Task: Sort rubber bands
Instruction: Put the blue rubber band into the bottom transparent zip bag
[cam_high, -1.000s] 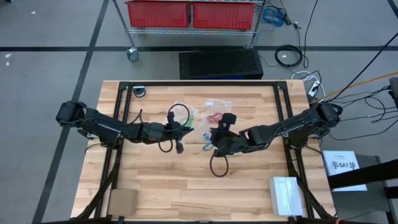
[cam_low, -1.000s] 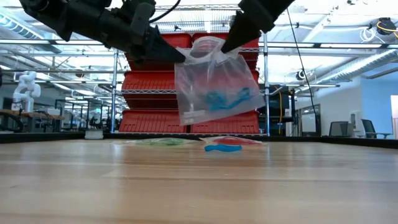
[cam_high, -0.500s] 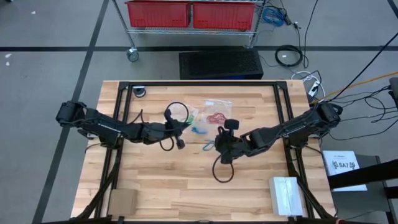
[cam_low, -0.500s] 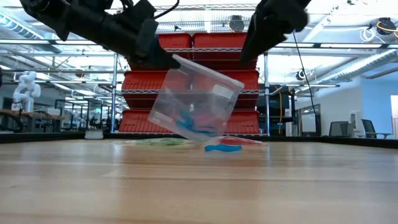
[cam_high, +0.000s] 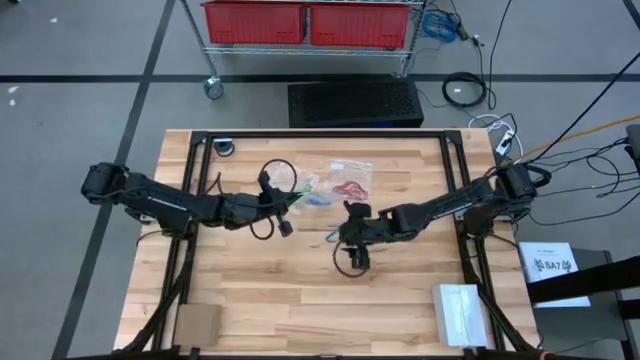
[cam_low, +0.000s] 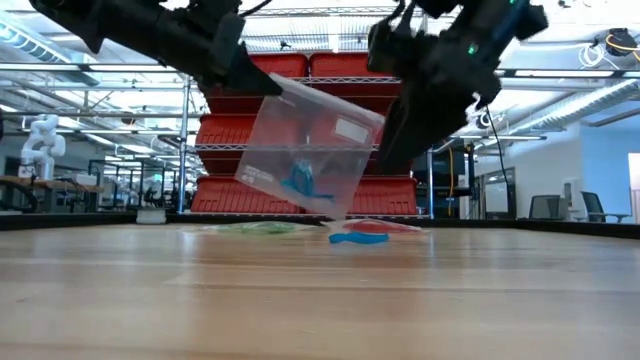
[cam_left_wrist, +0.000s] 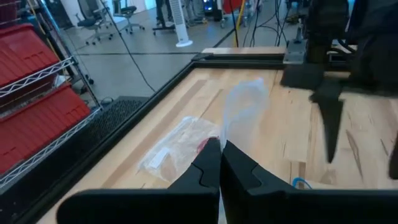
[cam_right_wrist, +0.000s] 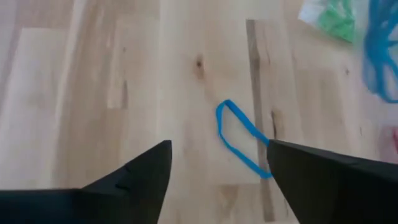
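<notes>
My left gripper (cam_low: 266, 84) is shut on a clear zip bag (cam_low: 305, 150) that hangs above the table's middle with blue rubber bands (cam_low: 300, 183) inside. My right gripper (cam_right_wrist: 217, 146) is open and tipped downward just to the bag's right, its fingers on either side of a loose blue rubber band (cam_right_wrist: 242, 140) lying flat on the wood (cam_high: 331, 237). Behind it lie a bag of green bands (cam_high: 308, 185) and a bag of red bands (cam_high: 350, 184), both flat on the table. My left gripper pinches the clear bag's top edge near one corner (cam_left_wrist: 222, 138) between its two shut fingers. The fingers come nearly level from the table's left. The bag hangs tilted below and beyond them, clear of the table, with the blue bands gathered in its lower part.
A black frame (cam_high: 330, 133) runs along the table's sides and far edge. A cardboard piece (cam_high: 197, 322) lies at the near left corner and a white box (cam_high: 458, 312) at the near right. Bare wood stretches toward the near edge.
My right gripper has let go of the bag's other top corner, opened wide, tipped downward and sunk toward the loose blue band on the table. The bag, held level by both grippers before, has swung down on its freed side and now hangs tilted from my left gripper alone.
</notes>
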